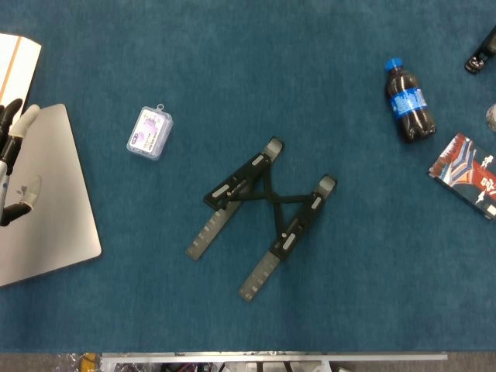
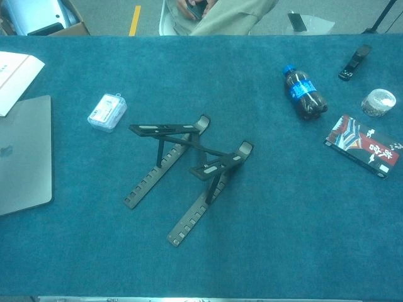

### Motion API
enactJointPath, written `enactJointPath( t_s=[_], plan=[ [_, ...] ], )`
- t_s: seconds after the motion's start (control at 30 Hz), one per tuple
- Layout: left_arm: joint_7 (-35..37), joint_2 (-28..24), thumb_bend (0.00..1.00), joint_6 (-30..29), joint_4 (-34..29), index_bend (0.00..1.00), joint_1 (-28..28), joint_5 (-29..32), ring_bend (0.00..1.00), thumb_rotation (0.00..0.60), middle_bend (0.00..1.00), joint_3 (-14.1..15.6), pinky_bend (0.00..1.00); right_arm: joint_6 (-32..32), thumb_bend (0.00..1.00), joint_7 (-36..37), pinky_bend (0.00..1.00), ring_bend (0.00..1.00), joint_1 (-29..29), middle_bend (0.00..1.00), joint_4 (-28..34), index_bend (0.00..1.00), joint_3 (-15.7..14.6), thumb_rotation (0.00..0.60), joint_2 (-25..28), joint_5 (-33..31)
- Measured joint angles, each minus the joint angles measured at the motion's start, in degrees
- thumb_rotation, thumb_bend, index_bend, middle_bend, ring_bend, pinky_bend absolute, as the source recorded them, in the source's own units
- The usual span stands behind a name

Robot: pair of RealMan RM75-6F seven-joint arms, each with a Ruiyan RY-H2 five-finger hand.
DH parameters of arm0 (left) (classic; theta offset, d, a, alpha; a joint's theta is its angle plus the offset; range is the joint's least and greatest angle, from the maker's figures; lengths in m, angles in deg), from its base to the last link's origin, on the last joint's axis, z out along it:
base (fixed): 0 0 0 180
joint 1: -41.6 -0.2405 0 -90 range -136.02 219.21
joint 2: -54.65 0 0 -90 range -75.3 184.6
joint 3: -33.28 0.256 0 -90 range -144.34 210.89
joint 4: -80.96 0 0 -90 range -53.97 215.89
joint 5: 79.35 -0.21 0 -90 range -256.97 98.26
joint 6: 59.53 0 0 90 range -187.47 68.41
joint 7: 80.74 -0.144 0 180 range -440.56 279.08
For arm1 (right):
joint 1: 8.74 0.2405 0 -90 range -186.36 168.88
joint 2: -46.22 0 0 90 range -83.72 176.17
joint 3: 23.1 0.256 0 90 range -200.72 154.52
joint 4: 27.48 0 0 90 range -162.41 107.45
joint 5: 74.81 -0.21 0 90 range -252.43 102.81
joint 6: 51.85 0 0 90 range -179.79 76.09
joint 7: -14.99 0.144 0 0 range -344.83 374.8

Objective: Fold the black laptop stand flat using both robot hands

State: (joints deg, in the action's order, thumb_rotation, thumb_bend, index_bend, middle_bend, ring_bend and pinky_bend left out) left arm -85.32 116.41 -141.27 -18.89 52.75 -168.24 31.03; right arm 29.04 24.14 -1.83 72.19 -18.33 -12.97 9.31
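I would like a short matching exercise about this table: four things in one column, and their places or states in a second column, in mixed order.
Things:
1. laptop stand
2. cola bottle
3. silver laptop
4. small clear box

Places or states:
A. closed, at the table's left edge
B. lying on its side, right of the stand
C. mid-table, arms raised, not yet flat
D. between laptop and stand

Pairs: 1-C, 2-B, 3-A, 4-D

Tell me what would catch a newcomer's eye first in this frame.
The black laptop stand sits propped open in the middle of the blue table, untouched. At the left edge lies a closed silver laptop, with the left hand over it, fingers apart and holding nothing. A dark soda bottle lies at the far right, near a red-patterned box.
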Motion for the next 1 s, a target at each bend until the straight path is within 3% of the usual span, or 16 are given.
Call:
enactJointPath(
  t_s=[0.6,1.0],
  plan=[
    [0.0,-0.7,0.41,0.4,-0.4,0.0,0.6,-0.8,0.0,0.6,0.03,-0.1,0.04,-1.6,0.0,1.6,0.01,0.0,1.6,0.18,1.3,0.0,-1.1,0.6,0.4,4.3],
    [-4.2,-1.4,0.41,2.1,-3.6,0.0,1.6,0.3,0.0,0.6,0.03,-0.6,0.04,-11.7,0.0,5.3,0.01,0.0,12.4,0.17,2.8,0.0,-2.1,0.6,-1.9,15.6]
  ],
)
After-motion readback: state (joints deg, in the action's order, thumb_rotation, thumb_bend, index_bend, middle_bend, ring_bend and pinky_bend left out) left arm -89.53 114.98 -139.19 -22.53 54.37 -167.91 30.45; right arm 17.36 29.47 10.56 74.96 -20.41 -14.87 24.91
